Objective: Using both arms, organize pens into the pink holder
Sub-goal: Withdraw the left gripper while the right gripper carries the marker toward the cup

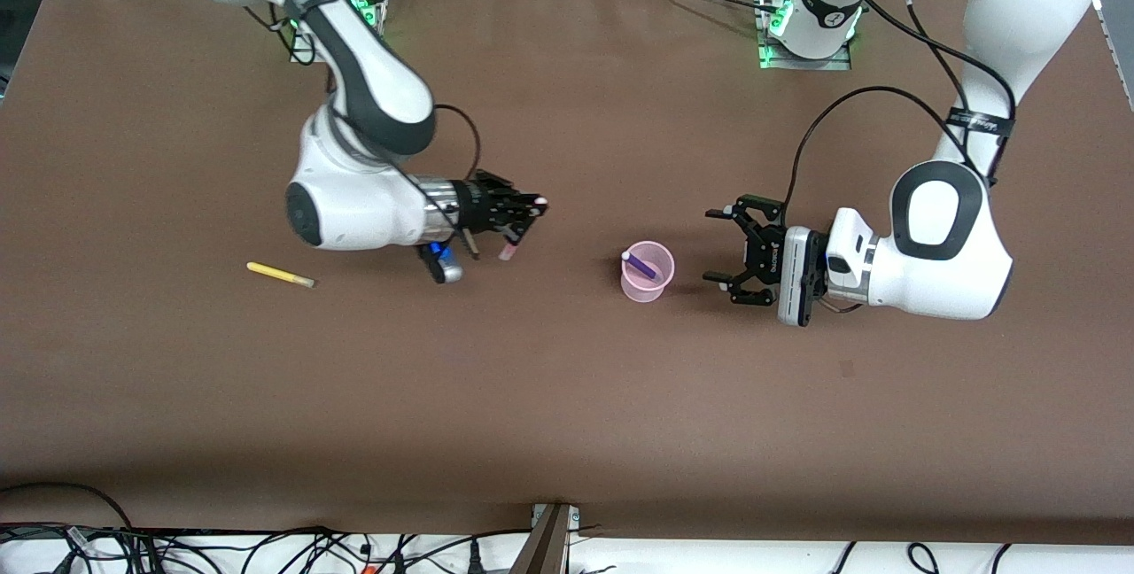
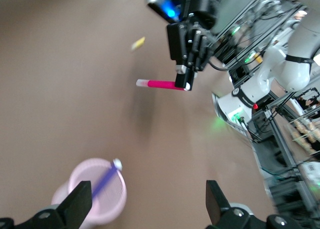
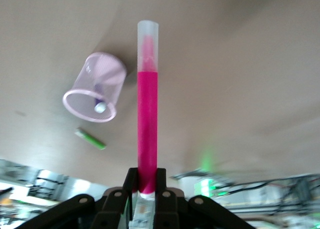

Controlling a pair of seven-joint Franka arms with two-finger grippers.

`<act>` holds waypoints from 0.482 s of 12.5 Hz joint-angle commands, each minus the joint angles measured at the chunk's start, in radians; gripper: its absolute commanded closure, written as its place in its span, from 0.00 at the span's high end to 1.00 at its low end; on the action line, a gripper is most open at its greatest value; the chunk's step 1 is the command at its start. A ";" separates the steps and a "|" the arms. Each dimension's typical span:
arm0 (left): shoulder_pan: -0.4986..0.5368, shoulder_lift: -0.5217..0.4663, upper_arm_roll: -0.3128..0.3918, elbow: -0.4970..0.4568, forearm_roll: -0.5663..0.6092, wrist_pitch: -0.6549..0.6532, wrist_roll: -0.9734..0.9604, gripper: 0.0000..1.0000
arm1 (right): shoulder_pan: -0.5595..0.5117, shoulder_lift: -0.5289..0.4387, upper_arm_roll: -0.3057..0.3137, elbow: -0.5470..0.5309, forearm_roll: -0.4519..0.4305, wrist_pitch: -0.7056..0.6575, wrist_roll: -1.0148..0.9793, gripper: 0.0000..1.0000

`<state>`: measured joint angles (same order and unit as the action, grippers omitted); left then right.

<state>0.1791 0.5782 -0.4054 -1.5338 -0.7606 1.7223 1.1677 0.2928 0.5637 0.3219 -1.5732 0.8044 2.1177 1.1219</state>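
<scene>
Right gripper (image 1: 523, 218) clenched on your magenta pen (image 3: 147, 109), up over the worktop (image 1: 567, 397)

Left gripper (image 1: 731, 251) waits beside the pink holder (image 1: 648, 271), jaws released; purple pen (image 1: 640, 266) inside; yellow pen (image 1: 280, 275) toward the right arm's end.

No text reads clearly — only faint, illegible gripper lettering

Purple pen (image 1: 640, 267) tilted in upright pink holder (image 1: 648, 272)
</scene>
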 commanded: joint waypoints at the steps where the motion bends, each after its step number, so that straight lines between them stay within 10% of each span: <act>1: -0.009 -0.003 0.004 0.095 0.146 -0.082 -0.245 1.00 | 0.080 0.035 -0.004 0.041 0.109 0.126 0.073 0.00; 6: 0.005 -0.020 0.031 0.099 0.297 -0.115 -0.518 1.00 | 0.190 0.097 -0.004 0.120 0.236 0.304 0.107 0.00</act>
<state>0.1806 0.5720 -0.3820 -1.4539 -0.5275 1.6375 0.7517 0.4565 0.6133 0.3226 -1.5201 1.0060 2.3846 1.2052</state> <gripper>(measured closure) 0.000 0.828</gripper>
